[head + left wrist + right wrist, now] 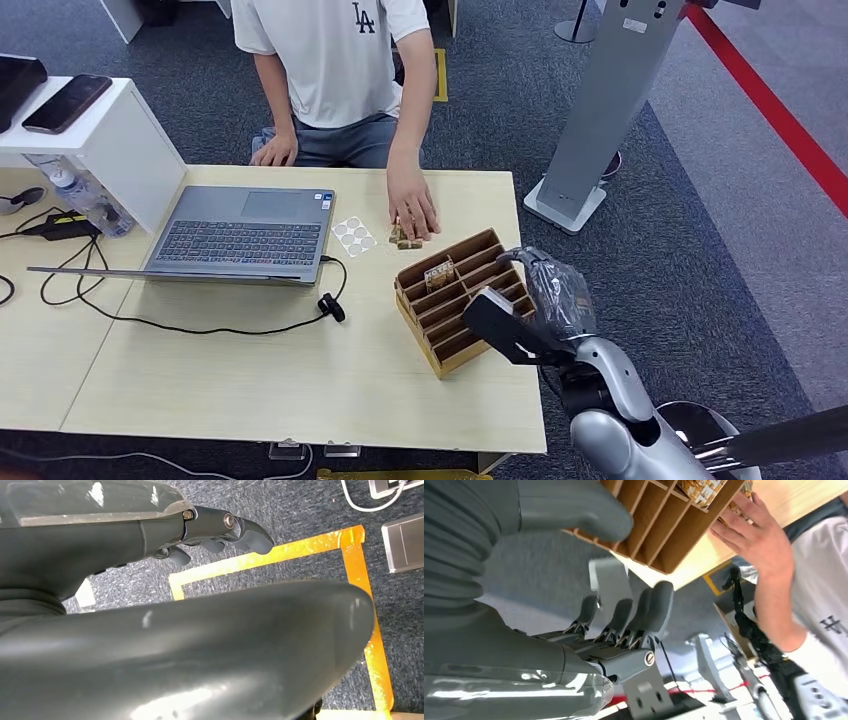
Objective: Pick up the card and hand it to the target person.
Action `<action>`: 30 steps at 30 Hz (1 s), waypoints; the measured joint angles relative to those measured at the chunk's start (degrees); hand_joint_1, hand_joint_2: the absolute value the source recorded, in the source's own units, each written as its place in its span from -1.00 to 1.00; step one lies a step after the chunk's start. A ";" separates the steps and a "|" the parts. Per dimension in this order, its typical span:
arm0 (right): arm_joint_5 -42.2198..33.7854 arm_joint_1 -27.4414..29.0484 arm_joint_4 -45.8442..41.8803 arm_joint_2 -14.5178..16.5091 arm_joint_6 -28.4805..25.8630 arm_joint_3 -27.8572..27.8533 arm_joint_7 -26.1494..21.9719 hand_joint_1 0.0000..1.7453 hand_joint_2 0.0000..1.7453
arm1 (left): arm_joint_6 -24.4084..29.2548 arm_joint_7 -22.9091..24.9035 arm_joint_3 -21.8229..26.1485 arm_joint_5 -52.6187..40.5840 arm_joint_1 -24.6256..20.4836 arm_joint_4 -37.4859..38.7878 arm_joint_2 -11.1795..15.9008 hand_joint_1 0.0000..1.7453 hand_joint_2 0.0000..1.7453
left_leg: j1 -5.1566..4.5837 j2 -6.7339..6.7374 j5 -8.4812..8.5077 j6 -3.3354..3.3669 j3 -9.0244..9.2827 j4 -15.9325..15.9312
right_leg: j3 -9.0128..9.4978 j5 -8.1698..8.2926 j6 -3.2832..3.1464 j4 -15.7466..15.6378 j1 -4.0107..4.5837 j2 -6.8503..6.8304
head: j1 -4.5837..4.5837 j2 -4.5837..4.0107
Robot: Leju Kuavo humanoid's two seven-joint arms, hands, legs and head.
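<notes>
- We see the right hand (535, 300) just beside the wooden slotted rack (462, 298) at the table (300, 380) edge, fingers spread, holding nothing.
- One patterned card (440, 272) stands in a rack slot, apart from our hand.
- More cards (405, 239) lie flat on the table under the person's hand (413, 210), just past the rack.
- Left hand (210, 535) hangs over carpet with yellow floor tape (280, 552), fingers loosely curled, nothing in it.
- The person (335, 70) sits across the table; a laptop (245, 235) lies open beside a sticker sheet (354, 236).
</notes>
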 joint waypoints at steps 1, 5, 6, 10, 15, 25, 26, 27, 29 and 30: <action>1.52 -1.03 0.04 0.00 0.98 1.04 0.55 0.47 1.00 | -0.02 0.00 -0.10 0.00 -0.01 0.00 0.02 -1.00 -1.00 | 0.00 0.00 0.01 0.00 0.00 0.00 | 0.00 0.00 0.00 0.00 0.00 0.00 | 0.02 -0.01; 6.61 -5.14 0.82 0.01 4.28 5.85 2.19 0.62 1.00 | -0.17 -0.01 -0.23 0.00 -0.10 0.00 0.19 -1.00 -1.00 | 0.00 -0.01 0.02 -0.01 -0.02 0.00 | -0.01 0.01 -0.01 0.01 0.00 -0.01 | 0.01 -0.01; 7.96 -6.10 1.16 0.01 5.06 6.97 2.56 0.62 1.00 | -0.17 -0.02 -0.24 0.00 -0.12 0.00 0.24 -1.00 -1.00 | 0.00 -0.01 0.02 -0.01 -0.02 0.00 | -0.01 0.01 -0.01 0.02 0.00 -0.01 | 0.02 -0.01; 11.58 -9.43 2.97 0.01 6.89 11.48 3.43 0.61 1.00 | -0.17 -0.02 -0.28 0.01 -0.20 0.00 0.46 -1.00 -1.00 | 0.00 -0.02 0.02 -0.01 -0.02 0.00 | -0.01 0.01 -0.01 0.02 0.00 -0.02 | 0.02 -0.01; 12.81 -11.96 5.27 0.09 7.77 15.58 3.61 0.52 1.00 | -0.19 0.01 -0.28 0.23 -0.24 0.00 0.66 -1.00 -1.00 | 0.00 -0.03 0.02 0.00 -0.04 0.00 | -0.01 0.01 -0.01 0.02 0.00 -0.02 | 0.04 -0.01; 13.20 -14.67 9.90 1.05 7.81 20.51 3.21 -0.03 1.00 | -0.14 0.01 -0.28 0.73 -0.25 0.00 0.73 -1.00 -1.00 | 0.00 -0.03 0.02 -0.01 -0.03 0.00 | -0.01 0.01 -0.01 0.02 0.00 -0.02 | 0.01 -0.01; 13.27 -14.88 10.44 1.18 7.70 20.85 3.15 -0.07 1.00 | -0.09 -0.01 -0.28 0.73 -0.25 0.00 0.73 -1.00 -1.00 | 0.00 -0.03 0.02 0.00 -0.03 0.00 | -0.01 0.01 -0.01 0.02 0.00 -0.02 | 0.01 -0.01; 13.32 -15.05 10.96 1.30 7.56 21.16 3.07 -0.12 1.00 | -0.03 -0.02 -0.28 0.74 -0.25 0.00 0.73 -1.00 -1.00 | 0.00 -0.03 0.02 0.00 -0.03 0.00 | -0.01 0.01 -0.01 0.02 0.00 -0.02 | 0.01 -0.01; 13.43 -15.37 11.93 1.53 7.22 21.68 2.97 -0.16 1.00 | 0.05 -0.05 -0.28 0.77 -0.25 0.00 0.73 -1.00 -1.00 | 0.00 -0.03 0.02 0.00 -0.03 0.00 | -0.01 0.01 -0.01 0.02 0.00 -0.02 | 0.03 -0.01; 13.47 -15.55 12.38 1.65 7.03 21.91 2.95 -0.17 1.00 | 0.07 -0.06 -0.28 0.78 -0.24 0.00 0.73 -1.00 -1.00 | 0.00 -0.03 0.02 0.00 -0.03 0.00 | -0.02 0.01 -0.01 0.02 0.00 -0.02 | 0.04 -0.01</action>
